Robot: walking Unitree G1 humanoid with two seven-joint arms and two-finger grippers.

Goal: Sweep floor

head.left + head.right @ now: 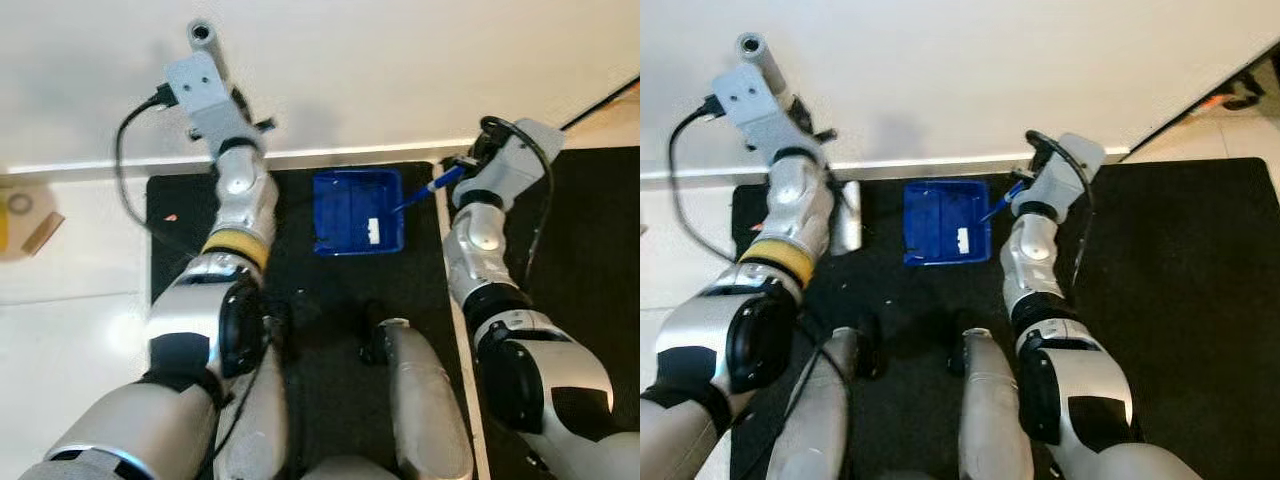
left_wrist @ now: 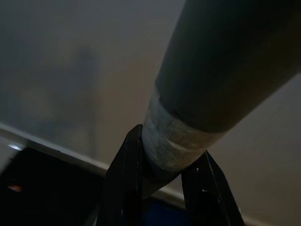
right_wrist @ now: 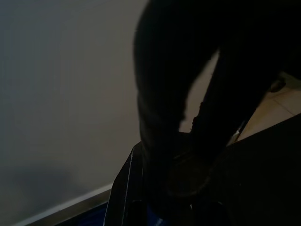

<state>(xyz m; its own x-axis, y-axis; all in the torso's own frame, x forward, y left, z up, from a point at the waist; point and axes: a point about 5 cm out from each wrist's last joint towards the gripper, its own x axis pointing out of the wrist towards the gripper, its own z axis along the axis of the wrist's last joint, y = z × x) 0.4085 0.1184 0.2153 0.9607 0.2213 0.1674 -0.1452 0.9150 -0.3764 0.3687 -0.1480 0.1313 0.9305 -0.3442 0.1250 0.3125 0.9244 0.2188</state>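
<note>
A blue dustpan [image 1: 357,212] sits on a black mat [image 1: 330,380] beside white flooring [image 1: 70,300], its small speck [image 1: 372,231] perhaps white.

Ahead: a white wall [image 1: 400,70] with a baseboard [image 1: 340,155] blocked reach forward.
Middle: a blue dustpan [image 1: 357,212] lay on the black mat [image 1: 330,370], between both arms.
Left: pale floor [image 1: 70,300] lay open, scraps [image 1: 30,225] near the wall.

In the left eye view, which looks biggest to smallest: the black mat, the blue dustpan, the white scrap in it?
1. Black mat, by far the largest.
2. Blue dustpan, lying on the mat near the wall.
3. White scrap, a small bit inside the dustpan.
</note>
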